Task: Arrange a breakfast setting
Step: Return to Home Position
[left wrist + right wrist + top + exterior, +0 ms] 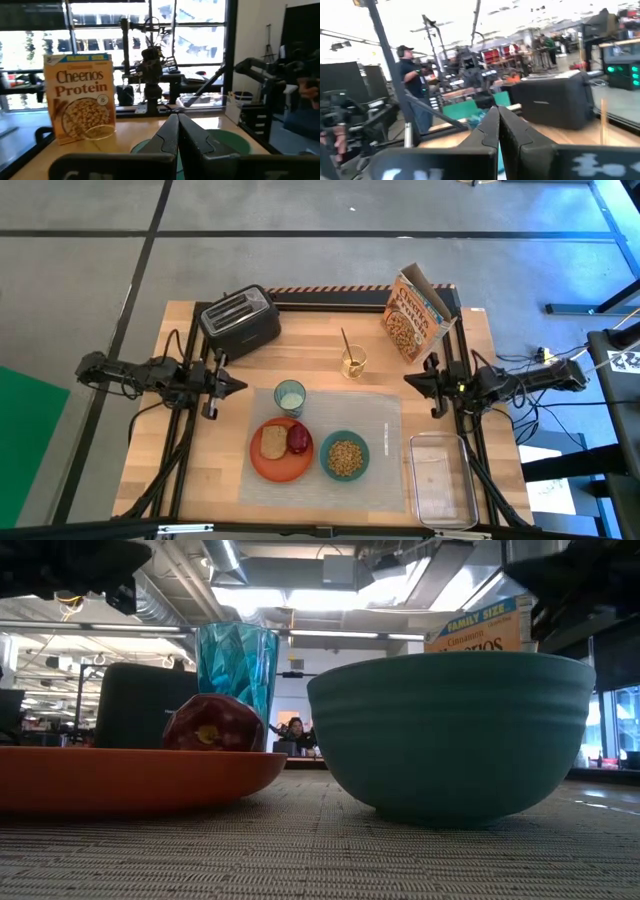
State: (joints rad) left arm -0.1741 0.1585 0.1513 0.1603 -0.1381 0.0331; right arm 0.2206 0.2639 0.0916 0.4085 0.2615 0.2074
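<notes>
The grey placemat [375, 442] lies at the table's near middle. On it sit the orange plate [271, 465] with the toast slice [273, 442] and the dark red fruit [299, 439], the teal bowl [345, 457] filled with cereal, and the green cup [290, 396] at its far left corner. The gold spoon [346, 343] stands in a small glass beyond the mat. My left gripper [243, 385] hovers shut at the table's left, empty. My right gripper [408, 381] hovers shut at the right, empty.
A black toaster [240, 321] stands at the far left. A cereal box [415, 315] stands at the far right. A clear plastic tub [441, 479] lies at the near right, beside the mat. A person stands in the room beyond the table [415, 85].
</notes>
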